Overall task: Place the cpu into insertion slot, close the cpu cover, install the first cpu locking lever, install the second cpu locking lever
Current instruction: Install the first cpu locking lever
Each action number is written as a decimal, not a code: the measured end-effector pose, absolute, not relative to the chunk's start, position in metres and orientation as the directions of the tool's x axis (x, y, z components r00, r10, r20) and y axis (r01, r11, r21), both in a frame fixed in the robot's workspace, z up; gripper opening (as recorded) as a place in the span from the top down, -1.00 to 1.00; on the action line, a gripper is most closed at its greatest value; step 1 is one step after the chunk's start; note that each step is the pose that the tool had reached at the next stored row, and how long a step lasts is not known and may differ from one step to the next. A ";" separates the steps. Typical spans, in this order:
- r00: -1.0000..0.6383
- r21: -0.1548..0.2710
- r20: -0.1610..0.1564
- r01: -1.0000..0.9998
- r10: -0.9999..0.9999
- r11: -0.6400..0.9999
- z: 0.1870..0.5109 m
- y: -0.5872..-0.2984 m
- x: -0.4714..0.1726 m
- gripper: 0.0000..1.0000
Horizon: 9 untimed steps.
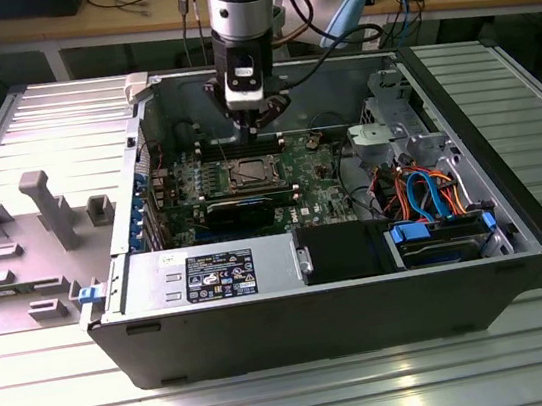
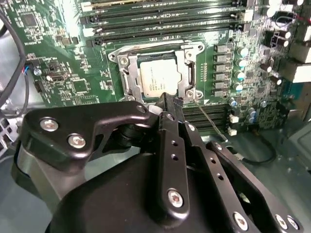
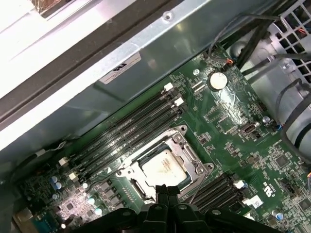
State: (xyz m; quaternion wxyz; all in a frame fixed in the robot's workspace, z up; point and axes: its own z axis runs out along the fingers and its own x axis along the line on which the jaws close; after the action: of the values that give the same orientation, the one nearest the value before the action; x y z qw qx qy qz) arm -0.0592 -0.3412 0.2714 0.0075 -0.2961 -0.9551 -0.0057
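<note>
One arm only, hence no choice of side to weigh. Found the tool (image 2: pixel 168 100) clenched, fingertips pressed together with nothing seen between them, tips down at the socket's edge. Found the cpu (image 2: pixel 154 80) seated in the socket on the green board (image 2: pixel 58 73), silver top facing up, straight ahead of the fingertips and just beside them. Noted the cpu cover (image 2: pixel 127 73) lying flat around the cpu, with the chip visible through its window. Judged closed, but unable to confirm latching. Noted a locking lever (image 2: pixel 211 116) as a thin bare rod, long axis slanting away from the socket corner nearest the tool and running across the board beside the dark slots. Placed just beside the fingertips, not seen touching them; judged not yet tucked home. Checked against the exterior view: tool (image 1: pixel 246 131) hanging upright inside the open computer case (image 1: pixel 317 318), over the socket's far edge, with the cpu (image 1: pixel 247 173) on the camera's side of it. Noted the case resting on the slatted bench (image 1: pixel 279 404).
</note>
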 end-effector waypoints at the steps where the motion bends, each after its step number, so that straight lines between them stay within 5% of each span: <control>1: -0.829 0.006 0.018 0.559 0.558 0.829 0.271 -0.341 -0.059 0.79; 9: -0.933 0.006 0.018 0.359 0.359 0.933 0.271 -0.341 -0.059 0.79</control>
State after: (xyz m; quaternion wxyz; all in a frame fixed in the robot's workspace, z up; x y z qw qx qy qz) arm -0.0593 -0.3413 0.2712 0.0082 -0.1826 -0.9831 -0.0047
